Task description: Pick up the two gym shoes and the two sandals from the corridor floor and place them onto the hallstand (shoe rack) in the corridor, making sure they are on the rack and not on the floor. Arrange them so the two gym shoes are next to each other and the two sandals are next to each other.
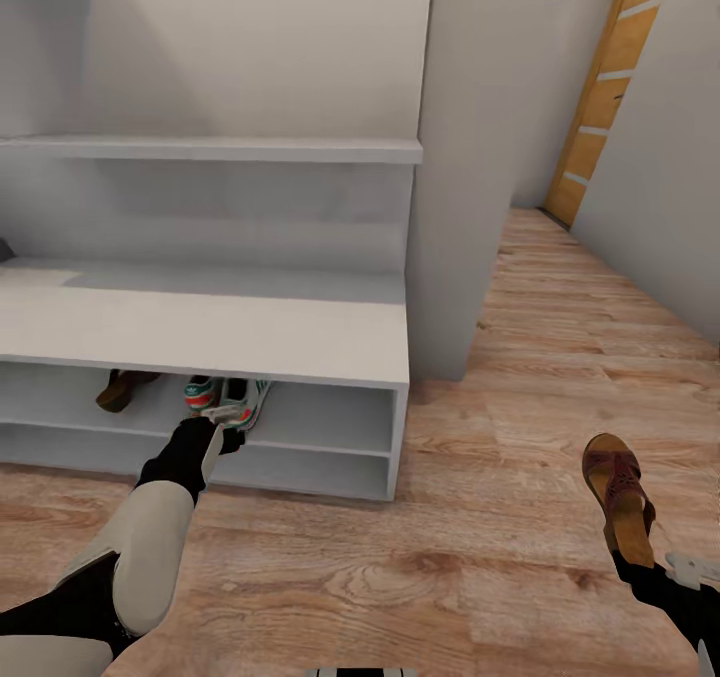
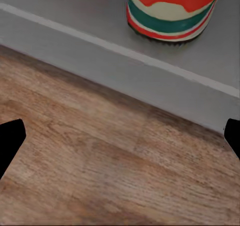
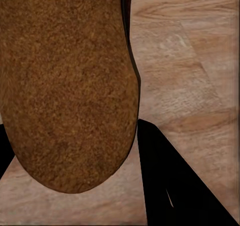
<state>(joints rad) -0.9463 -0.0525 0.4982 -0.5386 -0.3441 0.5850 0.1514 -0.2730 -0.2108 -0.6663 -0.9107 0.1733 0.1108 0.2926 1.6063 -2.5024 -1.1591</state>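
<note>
Setting: corridor, wood-plank floor [image 1: 500, 547], grey walls, an orange-framed door [image 1: 610, 87] at the far end.
Rack: pale-grey hallstand [image 1: 200, 322] at left of the head view, two open tiers low down, broad top, a shelf on the back panel above.
Upper tier holds: one sandal [image 1: 122, 389] toward the left; just right of it the two gym shoes [image 1: 228, 402], side by side, heels outward.
Lower tier: nothing seen in the visible part.
Left gripper [image 1: 222, 435]: at the lip of the upper tier, right behind the sneaker heels. Wrist view shows fingertips [image 2: 10, 141] spread wide with floor between them and nothing held; one shoe heel [image 2: 170, 11] stands on the tier ahead of it.
Right gripper [image 1: 640, 557]: clamped on the second sandal [image 1: 620, 492], held above the floor at the right edge of the head view. Wrist view has the tan sole [image 3: 65, 86] close against the camera, one dark finger [image 3: 170, 176] beside it.
Sandal axis: runs roughly away from the robot, toe far, heel at the gripper.
Key relation: its mate lies well to the left, on the far side of the sneakers from the right arm.
Judgement: the held sandal must cross leftward past the sneakers to sit beside its mate; the left arm is nearer that spot but stands in the way and likely needs to clear.
Progress: three of four shoes racked, by my reading.
</note>
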